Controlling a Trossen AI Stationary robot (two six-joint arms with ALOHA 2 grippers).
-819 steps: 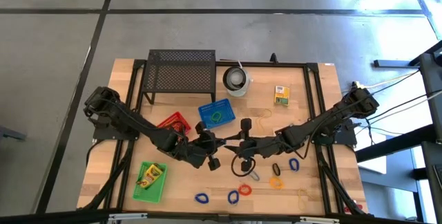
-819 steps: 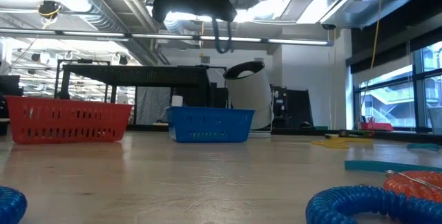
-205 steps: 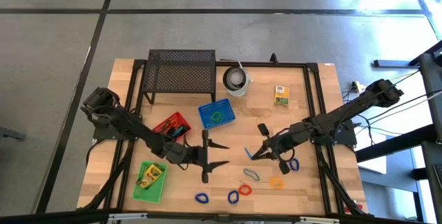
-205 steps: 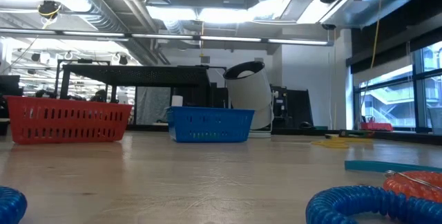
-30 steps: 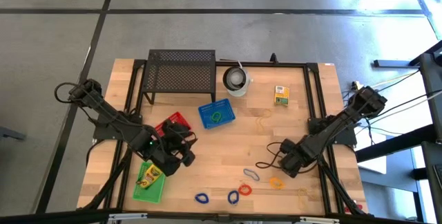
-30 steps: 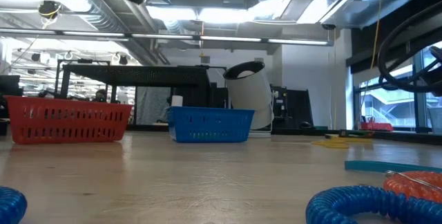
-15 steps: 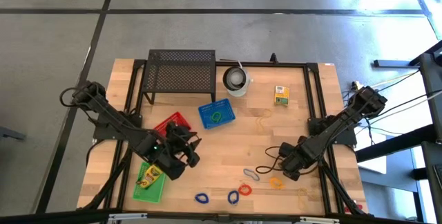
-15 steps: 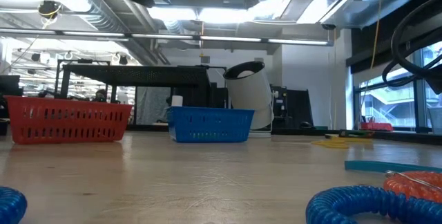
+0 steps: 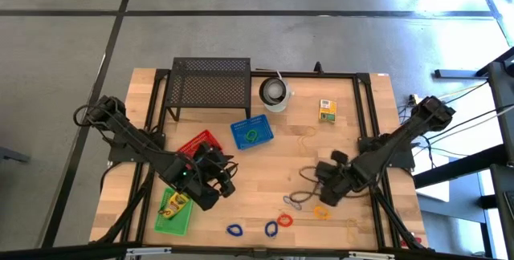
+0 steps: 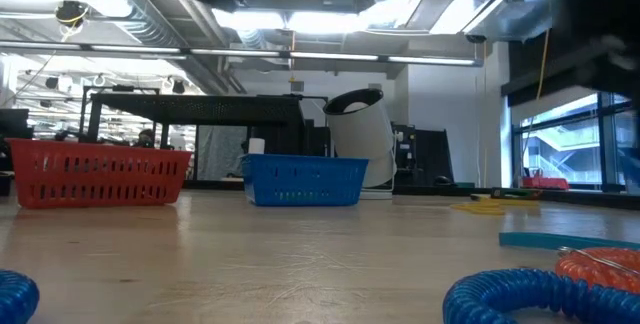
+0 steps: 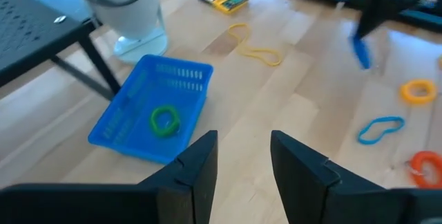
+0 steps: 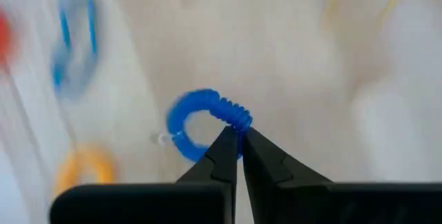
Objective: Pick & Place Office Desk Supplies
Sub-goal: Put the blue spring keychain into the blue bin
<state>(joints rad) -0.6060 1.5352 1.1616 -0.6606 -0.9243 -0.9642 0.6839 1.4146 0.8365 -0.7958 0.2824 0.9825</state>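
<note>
My right gripper (image 12: 237,141) hangs over the table's near right part (image 9: 320,181), shut on a blue ribbed loop (image 12: 200,124). The left wrist view shows that loop (image 11: 360,50) dangling under it. My left gripper (image 11: 242,162) stands open and holds nothing, near the red basket (image 9: 201,144). On the wood near the front edge lie a grey-blue loop (image 9: 291,202), an orange loop (image 9: 321,210), a red loop (image 9: 285,221) and two blue loops (image 9: 271,229). A green loop (image 11: 164,120) lies in the blue basket (image 9: 251,132). A yellow-and-green box (image 9: 326,110) lies flat at the far right. My right gripper pinches one spot of the blue loop's ring (image 12: 235,117) between its two fingertips. The fingers come from above and point steeply down. The loop hangs below them, clear of the table.
A black mesh stand (image 9: 209,83) and a white cup (image 9: 275,93) stand at the far edge. A green basket (image 9: 174,210) with a box in it sits at the near left. A thin yellow band (image 11: 255,48) lies mid-table. Bare wood lies between the two grippers.
My right gripper has risen from the table with the blue loop and turned at the wrist. The loop now hangs clear of the wood. My left gripper has edged a little toward the table's right.
</note>
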